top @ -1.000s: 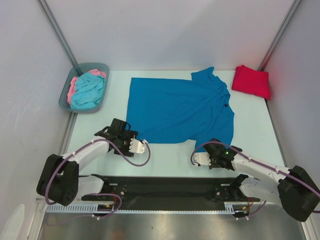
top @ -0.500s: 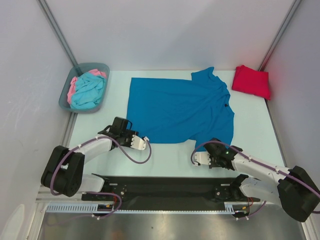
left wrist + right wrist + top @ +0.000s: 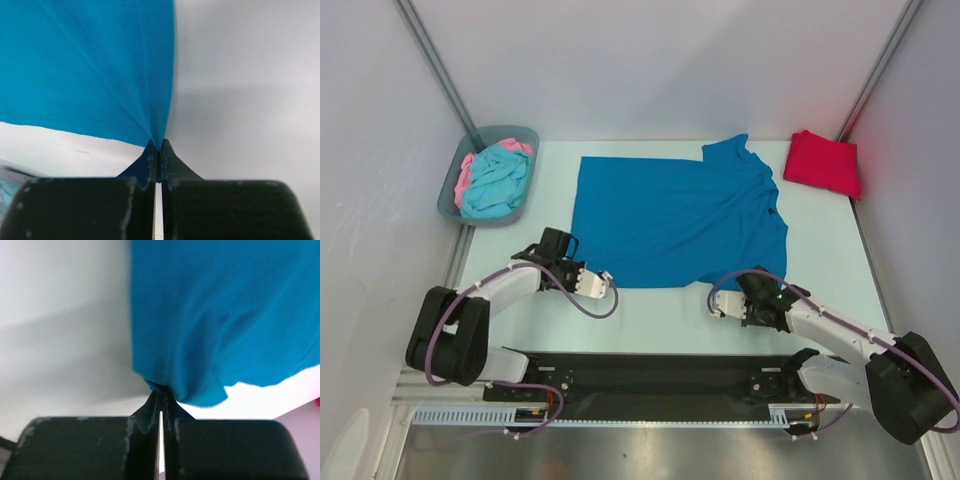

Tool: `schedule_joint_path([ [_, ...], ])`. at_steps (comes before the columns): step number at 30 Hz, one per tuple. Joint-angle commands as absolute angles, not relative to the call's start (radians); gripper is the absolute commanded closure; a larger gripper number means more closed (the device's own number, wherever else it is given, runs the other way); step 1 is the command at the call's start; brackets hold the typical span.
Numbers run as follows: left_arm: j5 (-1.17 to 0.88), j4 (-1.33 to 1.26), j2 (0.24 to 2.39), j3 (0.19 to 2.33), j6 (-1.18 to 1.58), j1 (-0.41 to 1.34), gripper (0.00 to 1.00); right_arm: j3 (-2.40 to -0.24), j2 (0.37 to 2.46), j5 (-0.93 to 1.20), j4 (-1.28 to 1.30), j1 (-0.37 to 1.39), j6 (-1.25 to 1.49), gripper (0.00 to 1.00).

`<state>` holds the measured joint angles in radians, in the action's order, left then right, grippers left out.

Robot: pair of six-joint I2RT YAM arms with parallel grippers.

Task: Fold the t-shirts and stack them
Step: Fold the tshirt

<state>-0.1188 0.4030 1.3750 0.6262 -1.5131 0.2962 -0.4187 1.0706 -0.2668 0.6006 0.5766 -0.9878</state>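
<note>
A deep blue t-shirt (image 3: 680,215) lies spread flat mid-table, neck to the right. My left gripper (image 3: 576,265) is shut on its near left hem corner; in the left wrist view the cloth (image 3: 90,70) fans out from the pinched tips of the gripper (image 3: 157,147). My right gripper (image 3: 750,290) is shut on the near sleeve edge, where blue cloth (image 3: 225,315) bunches at the closed tips of the gripper (image 3: 161,392). A bright red t-shirt (image 3: 823,163) sits folded at the far right. Turquoise (image 3: 498,182) and pink (image 3: 467,172) t-shirts lie crumpled in the bin.
The grey-blue plastic bin (image 3: 452,200) stands at the far left corner of the table. Frame posts rise at both back corners, and side walls close in the table. A black rail runs along the near edge between the arm bases.
My left gripper moved in to the shirt's near left corner and closed on it. The right gripper stayed shut on the sleeve edge and shifted slightly away from the near edge.
</note>
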Motion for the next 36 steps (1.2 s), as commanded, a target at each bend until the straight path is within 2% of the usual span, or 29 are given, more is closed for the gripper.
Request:
schedule_joint_path([
  [1,-0.146,0.488,1.382,0.683,-1.554,0.261,1.0,-0.462,1.092,-0.236,0.592,0.503,-0.971,1.0],
  [13,-0.141,0.485,1.453,0.831,-1.493,0.199,1.0,-0.555,1.1,-0.279,0.558,0.333,-1.045,1.0],
  [20,-0.149,0.474,1.465,0.851,-1.477,0.198,1.0,-0.712,1.123,-0.281,0.528,0.216,-1.087,1.0],
  [26,-0.152,0.472,1.474,0.876,-1.471,0.199,1.0,-0.928,1.161,-0.278,0.52,0.143,-1.077,1.0],
  [36,-0.163,0.477,1.488,0.925,-1.494,0.189,1.0,-1.084,1.161,-0.258,0.6,0.135,-1.108,1.0],
])
